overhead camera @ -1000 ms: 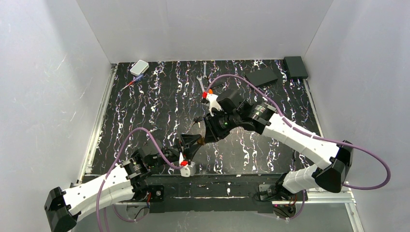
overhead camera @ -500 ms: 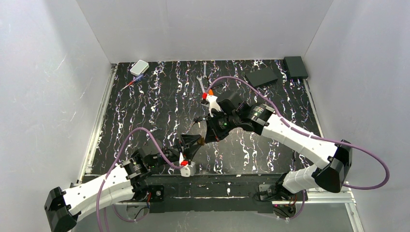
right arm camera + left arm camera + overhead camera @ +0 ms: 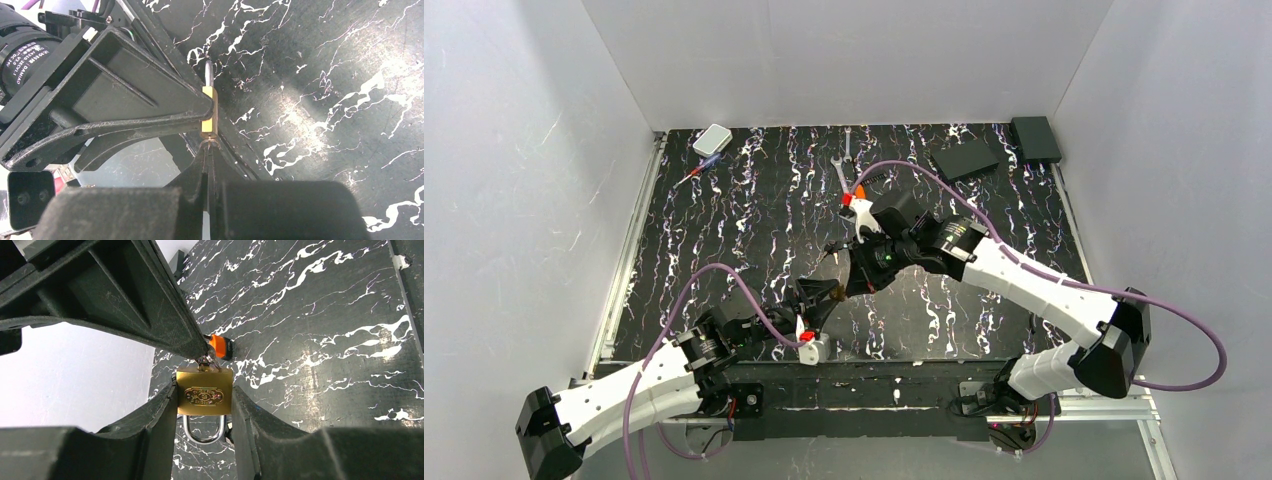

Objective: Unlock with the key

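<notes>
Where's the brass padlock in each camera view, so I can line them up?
Top external: padlock near the table's front centre, where the two arms meet.
Left wrist: centre, face-on, clamped in the left claw, shackle pointing down.
Right wrist: centre, edge-on, shackle pointing up.
Shared landmark: the right claw, its tip at the padlock's end opposite the shackle.

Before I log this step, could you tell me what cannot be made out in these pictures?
- Blade of the key: both wrist views, covered by the right gripper pinching it; whether it sits in the padlock is unclear.
- Body of the padlock: right wrist view, edge-on, partly behind the left gripper.
- Top view: padlock and key too small, under the grippers.
</notes>
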`<state>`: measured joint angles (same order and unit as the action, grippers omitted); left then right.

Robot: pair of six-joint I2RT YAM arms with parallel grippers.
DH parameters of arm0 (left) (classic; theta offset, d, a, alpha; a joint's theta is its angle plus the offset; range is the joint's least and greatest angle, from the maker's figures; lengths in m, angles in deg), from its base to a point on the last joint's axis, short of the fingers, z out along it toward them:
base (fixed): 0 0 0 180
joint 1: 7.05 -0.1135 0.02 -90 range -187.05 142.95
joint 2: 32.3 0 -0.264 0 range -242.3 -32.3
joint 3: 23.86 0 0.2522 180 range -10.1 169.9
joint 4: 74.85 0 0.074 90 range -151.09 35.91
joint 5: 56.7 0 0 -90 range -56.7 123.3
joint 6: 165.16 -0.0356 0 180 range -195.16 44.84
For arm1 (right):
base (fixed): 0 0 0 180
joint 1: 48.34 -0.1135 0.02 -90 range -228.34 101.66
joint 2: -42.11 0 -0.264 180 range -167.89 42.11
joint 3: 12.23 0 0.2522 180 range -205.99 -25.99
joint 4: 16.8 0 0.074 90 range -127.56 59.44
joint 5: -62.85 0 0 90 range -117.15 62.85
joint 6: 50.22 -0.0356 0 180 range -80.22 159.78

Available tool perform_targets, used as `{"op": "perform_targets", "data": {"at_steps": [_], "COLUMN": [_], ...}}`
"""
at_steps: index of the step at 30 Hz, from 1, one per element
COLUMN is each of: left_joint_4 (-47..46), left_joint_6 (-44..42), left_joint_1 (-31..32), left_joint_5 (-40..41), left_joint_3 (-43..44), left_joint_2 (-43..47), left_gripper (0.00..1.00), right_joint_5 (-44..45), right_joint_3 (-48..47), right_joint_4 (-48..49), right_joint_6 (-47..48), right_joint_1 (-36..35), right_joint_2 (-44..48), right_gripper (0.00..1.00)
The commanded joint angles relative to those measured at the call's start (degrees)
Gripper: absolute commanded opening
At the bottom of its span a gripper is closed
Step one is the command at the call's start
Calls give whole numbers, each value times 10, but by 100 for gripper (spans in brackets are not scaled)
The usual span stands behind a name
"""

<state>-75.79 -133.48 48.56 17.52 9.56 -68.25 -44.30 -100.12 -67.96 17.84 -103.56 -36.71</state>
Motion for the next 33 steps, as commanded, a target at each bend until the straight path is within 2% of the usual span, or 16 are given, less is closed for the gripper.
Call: {"op": "perform_targets", "data": {"at_steps": [1, 6, 9, 12, 14, 17, 20, 26, 30, 33], "left_joint_4": [-45, -44, -46, -49, -51, -50, -51, -49, -47, -46], "left_joint_6": [1, 4, 5, 6, 7, 18, 30, 51, 59, 53], "left_joint_1": [2, 2, 2, 2, 2, 2, 2, 2, 2, 2], "left_joint_5": [-8, -13, -12, -7, -9, -25, -49, -81, -96, -85], "left_joint_3": [26, 26, 28, 28, 26, 26, 24, 25, 27, 28], "left_joint_2": [11, 11, 11, 11, 15, 21, 25, 22, 14, 12], "left_gripper": [0, 0, 0, 0, 0, 0, 0, 0, 0, 0], "right_joint_5": [-9, -7, -12, 29, 24, 3, 15, 37, 67, 111], "right_joint_3": [5, 29, 51, 55, 57, 50, 37, 51, 45, 35], "right_joint_4": [58, 88, 138, 151, 164, 159, 118, 114, 113, 117], "right_joint_6": [0, 15, -17, -64, -75, -31, 37, 123, 145, 114], "right_joint_1": [-3, -4, -4, -3, -2, -7, -13, -44, -71, -72], "right_joint_2": [-9, -2, 6, 6, 5, 2, 4, 12, 7, -1], "right_gripper": [1, 1, 1, 1, 1, 1, 1, 1, 1, 1]}}
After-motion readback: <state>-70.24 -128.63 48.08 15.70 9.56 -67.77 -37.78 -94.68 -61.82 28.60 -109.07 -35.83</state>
